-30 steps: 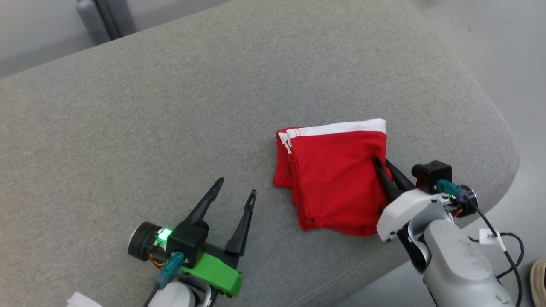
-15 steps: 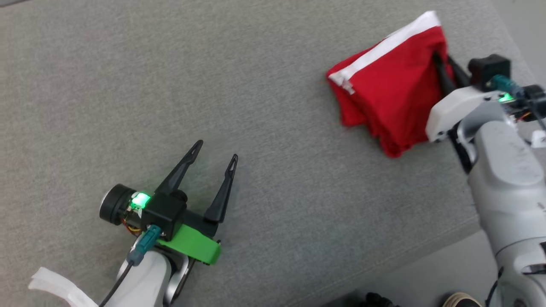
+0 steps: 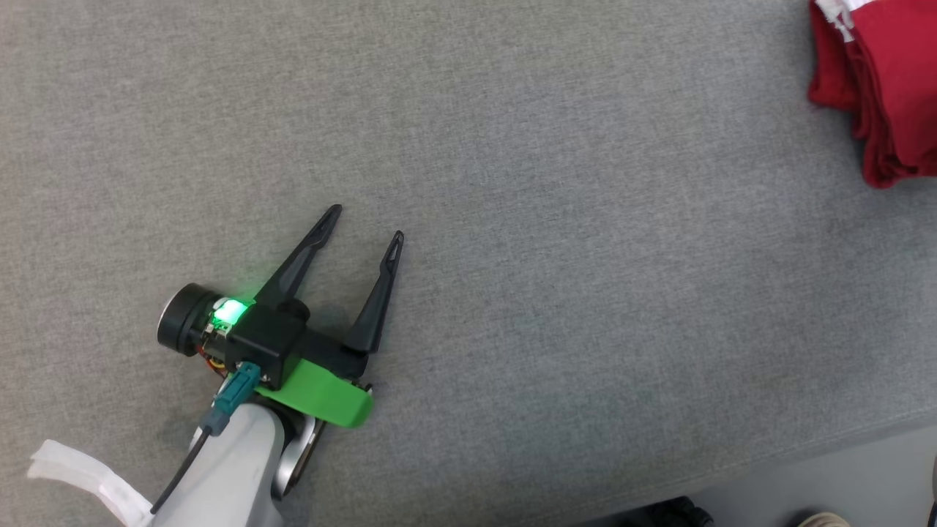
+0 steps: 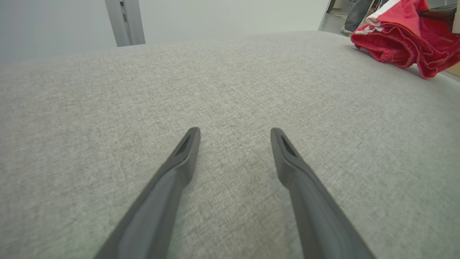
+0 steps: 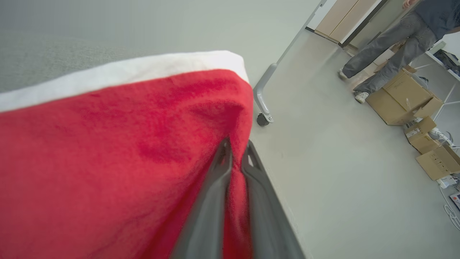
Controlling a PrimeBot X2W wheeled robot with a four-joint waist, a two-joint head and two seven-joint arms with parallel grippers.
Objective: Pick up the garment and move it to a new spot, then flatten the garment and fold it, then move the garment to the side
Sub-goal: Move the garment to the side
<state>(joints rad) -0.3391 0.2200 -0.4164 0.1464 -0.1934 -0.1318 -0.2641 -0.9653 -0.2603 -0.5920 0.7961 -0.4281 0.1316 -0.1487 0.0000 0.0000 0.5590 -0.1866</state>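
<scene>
The left gripper (image 3: 367, 222) sits at the lower left of the head view, low over the grey upholstered surface (image 3: 549, 219). Its two dark fingers (image 3: 300, 260) are spread wide apart with nothing between them, and a green lamp (image 3: 229, 311) is lit on the wrist housing. The left wrist view confirms this: the left gripper (image 4: 234, 130) is fully spread, and bare grey fabric shows between the fingers. The middle of the surface carries no load. The garment (image 3: 893, 88), red and folded into a layered stack, is at the upper right corner of the head view, cut off by the frame edge and well apart from the left gripper. In the left wrist view the garment (image 4: 399, 50) is at the far right end of the surface, near its edge. In the right wrist view the right gripper (image 5: 238, 142) is nearly closed, pinching a fold of the garment (image 5: 107, 162) between its fingers. The garment's white band (image 5: 125, 75) runs along its far edge. Further right is the floor (image 5: 341, 180), with a castor leg (image 5: 264, 104), cardboard boxes (image 5: 402, 100) and a person (image 5: 395, 46) standing.
</scene>
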